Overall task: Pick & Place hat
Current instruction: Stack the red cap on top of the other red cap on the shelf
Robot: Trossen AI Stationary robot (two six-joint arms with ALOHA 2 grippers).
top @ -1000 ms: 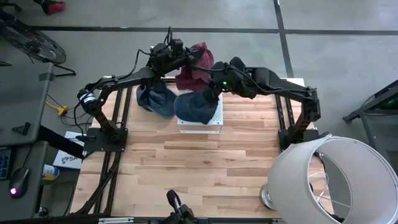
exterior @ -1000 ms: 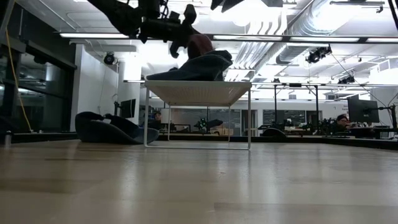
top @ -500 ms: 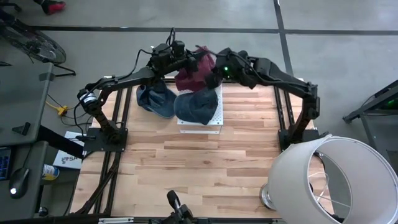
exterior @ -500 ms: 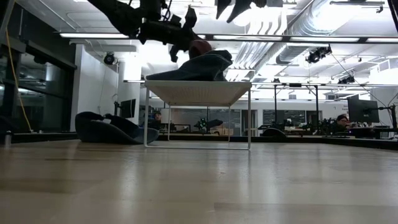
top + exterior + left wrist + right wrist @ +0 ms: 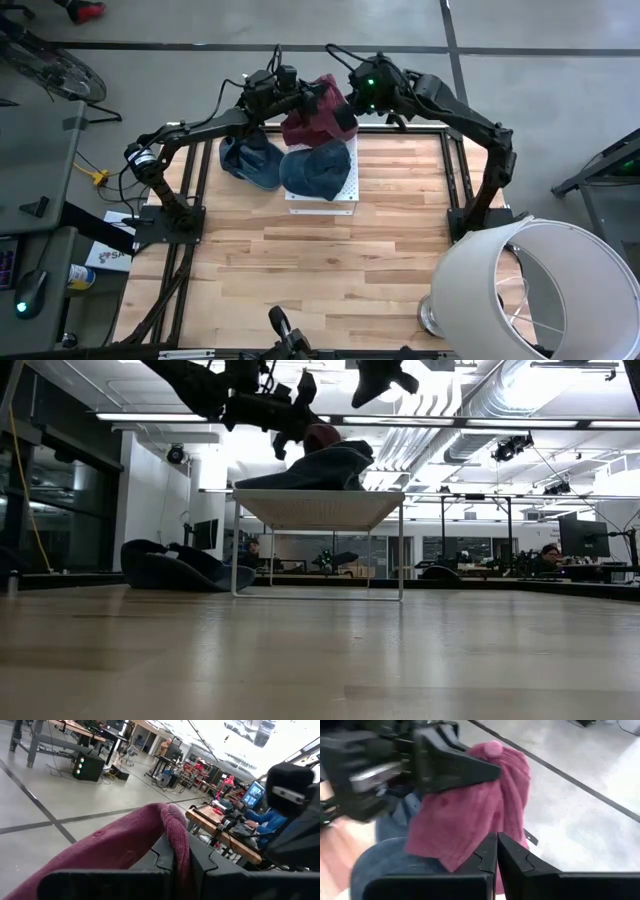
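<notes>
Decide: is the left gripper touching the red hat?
Touching. The left wrist view shows the left gripper shut on the red hat, cloth pinched between its fingers.

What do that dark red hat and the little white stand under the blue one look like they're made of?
The dark red hat looks like soft fabric, maybe fleece or knit: matte, limp, folding where the left gripper holds it. The blue hat looks like denim-like cloth, with a faded matte surface. The white stand looks rigid, perhaps painted metal or plastic, with thin straight legs; I can't tell which.
</notes>
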